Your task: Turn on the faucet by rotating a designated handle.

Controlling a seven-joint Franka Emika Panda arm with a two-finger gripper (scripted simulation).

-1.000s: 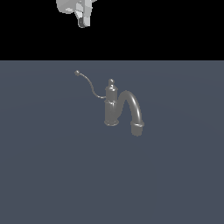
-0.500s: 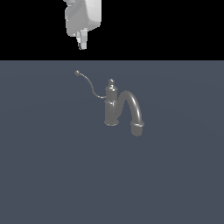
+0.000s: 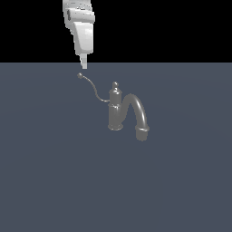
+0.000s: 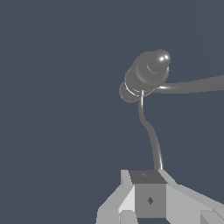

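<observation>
Nearest the wrist camera, the end effector [image 4: 151,199] fills the lower edge as pale grey blocks, cut off by the frame; whether its fingers are spread or pressed together cannot be told. The handle [image 4: 148,131], a thin S-curved wire, runs from behind those blocks to the faucet [image 4: 144,76], so its ball tip is hidden in this view. The spout leaves the picture at one side.

From the exterior view, the white arm comes down from the top edge, tilted slightly, most of it out of frame. The end effector [image 3: 83,65] hangs just above the ball tip of the handle [image 3: 93,86]; contact is unclear. The faucet [image 3: 116,111] stands upright on a plain slate-blue counter [image 3: 54,181], spout arching toward the exterior view's right. Beyond is flat black.
</observation>
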